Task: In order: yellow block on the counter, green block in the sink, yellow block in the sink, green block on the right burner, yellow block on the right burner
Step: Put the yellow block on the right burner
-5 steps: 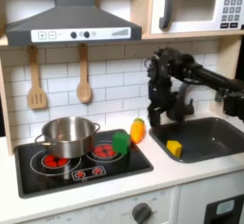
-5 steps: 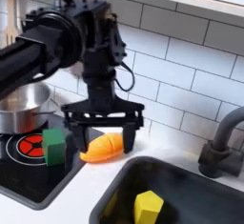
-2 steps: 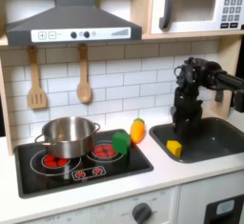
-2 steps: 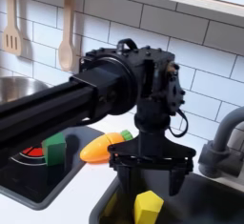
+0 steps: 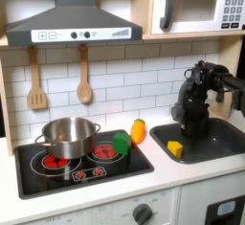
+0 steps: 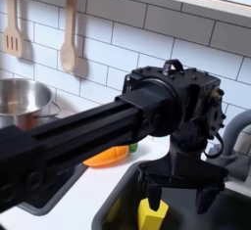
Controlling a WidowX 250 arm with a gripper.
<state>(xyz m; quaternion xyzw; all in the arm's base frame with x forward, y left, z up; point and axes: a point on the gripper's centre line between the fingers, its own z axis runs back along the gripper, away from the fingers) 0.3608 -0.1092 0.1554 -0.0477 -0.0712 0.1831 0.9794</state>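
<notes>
One yellow block [image 5: 175, 148] lies in the sink [image 5: 215, 147]; one green block [image 5: 122, 144] stands on the cooktop [image 5: 57, 176]. Gripper [image 6: 180, 188] hangs spread wide.

In the second exterior view, the black arm reaches from the lower left of the frame toward the lower right, where the end effector [image 6: 179, 187] hangs with its jaws spread over the sink [image 6: 118, 207]. The yellow block [image 6: 151, 215] sits in the sink at the bottom centre, just below the left finger. An orange-yellow toy [image 6: 105, 157] lies on the pale table [image 6: 74, 193] at mid-frame. A steel pot [image 6: 22, 98] stands at the left edge.
</notes>
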